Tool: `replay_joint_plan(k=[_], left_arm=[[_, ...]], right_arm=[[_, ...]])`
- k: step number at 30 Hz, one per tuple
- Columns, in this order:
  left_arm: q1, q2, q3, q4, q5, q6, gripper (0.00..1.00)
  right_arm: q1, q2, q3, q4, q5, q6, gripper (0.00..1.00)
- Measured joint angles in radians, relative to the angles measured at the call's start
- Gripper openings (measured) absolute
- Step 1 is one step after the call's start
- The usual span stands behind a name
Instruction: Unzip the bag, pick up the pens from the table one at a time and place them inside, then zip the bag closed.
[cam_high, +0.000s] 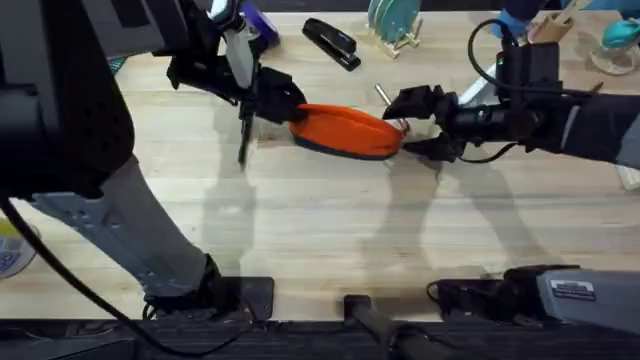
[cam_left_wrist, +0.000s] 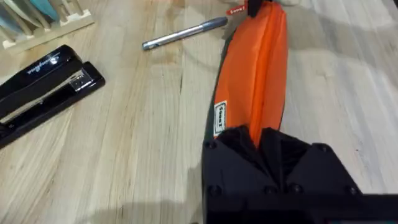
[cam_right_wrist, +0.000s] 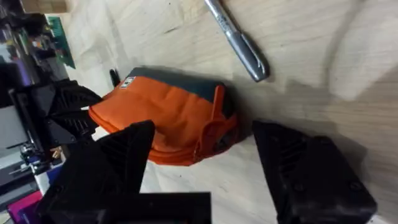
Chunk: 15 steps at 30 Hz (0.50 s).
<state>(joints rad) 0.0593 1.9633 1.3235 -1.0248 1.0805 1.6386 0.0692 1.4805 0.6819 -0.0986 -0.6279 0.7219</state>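
The orange bag (cam_high: 345, 130) lay toward the far edge of the worktop (cam_high: 320, 230), with the left gripper (cam_high: 275, 103) clamped on one end. The right gripper (cam_high: 420, 125) stood wide open around the other end. A silvery pen (cam_left_wrist: 185, 33) lay just beyond the bag, with a black stapler (cam_high: 331, 43) nearer the far edge.

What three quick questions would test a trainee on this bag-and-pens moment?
1. True or false: the silver pen is already inside the bag.
2. One gripper grips the bag's end and the other stands open at the opposite end. Which is open, the left gripper or the right gripper?
3. Which black item lies on the table beyond the bag? A) stapler B) mug C) phone

Key: 1 false, it lies on the table beside the bag; 2 right; 3 A.
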Motion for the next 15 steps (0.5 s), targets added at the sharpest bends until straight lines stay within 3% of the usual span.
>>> replay_joint_plan(k=[3,10,15], left_arm=[[0.0,0.0,0.0,0.0,0.0,0.0,0.042],[0.0,0.0,0.0,0.0,0.0,0.0,0.042],[0.0,0.0,0.0,0.0,0.0,0.0,0.042]], right_arm=[[0.0,0.0,0.0,0.0,0.007,0.01,0.903],[0.0,0.0,0.0,-0.003,0.012,0.024,0.607],[0.0,0.0,0.0,-0.004,0.014,0.034,0.46]])
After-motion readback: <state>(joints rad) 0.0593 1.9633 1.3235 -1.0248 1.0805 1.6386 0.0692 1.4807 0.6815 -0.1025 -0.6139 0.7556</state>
